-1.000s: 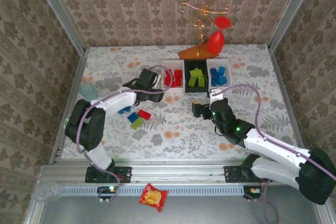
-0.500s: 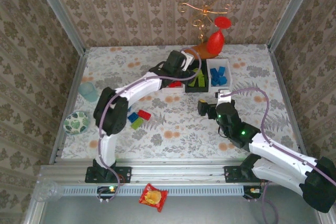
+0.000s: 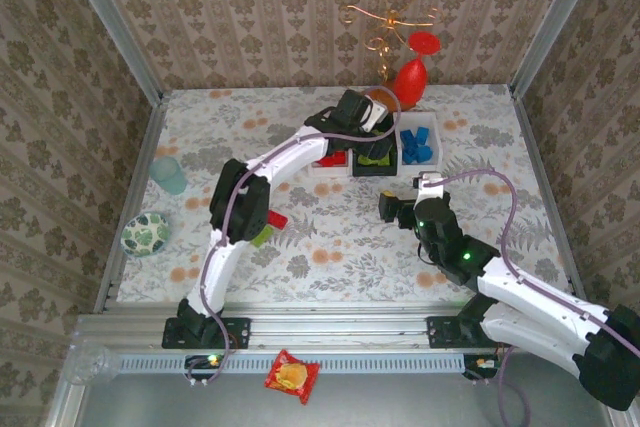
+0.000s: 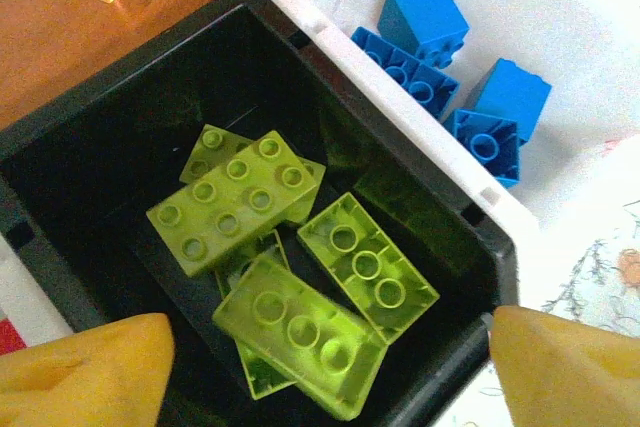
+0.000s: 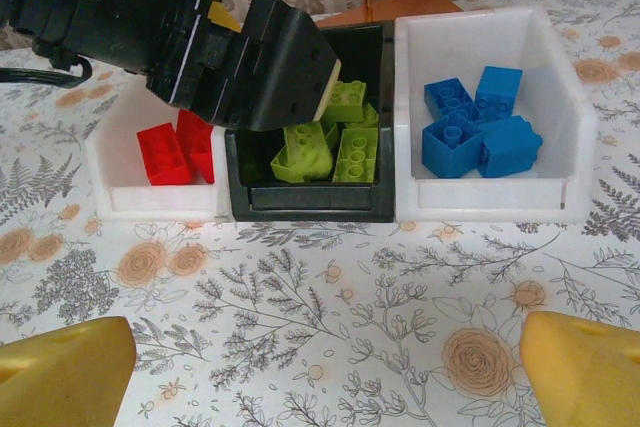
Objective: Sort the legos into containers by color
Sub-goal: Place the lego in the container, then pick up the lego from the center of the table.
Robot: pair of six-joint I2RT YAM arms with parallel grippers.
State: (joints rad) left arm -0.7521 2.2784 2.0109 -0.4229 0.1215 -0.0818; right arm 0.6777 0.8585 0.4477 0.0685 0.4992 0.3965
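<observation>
My left gripper [image 4: 320,377] hangs open over the black container [image 4: 100,147], which holds several lime green legos [image 4: 240,202]. One green brick [image 4: 300,332] lies loose on the pile between the yellow fingertips [image 4: 80,372], touching neither. From above, the left gripper [image 3: 365,117] covers most of that box. A white container [image 5: 110,197] with red legos [image 5: 165,152] stands to its left, and a white container [image 5: 560,197] with blue legos [image 5: 470,127] to its right. My right gripper [image 5: 320,377] stands open and empty over the tablecloth in front of the boxes.
A red brick [image 3: 276,218] and a green brick [image 3: 262,237] lie loose on the table beside the left arm. A teal cup [image 3: 170,174] and a patterned bowl [image 3: 145,233] sit at the left edge. A wooden stand with red ornaments [image 3: 400,82] rises behind the boxes.
The left arm swung right from near the red box to over the black container and its jaws widened, leaving a green brick loose in the box. The right arm barely shifted.
</observation>
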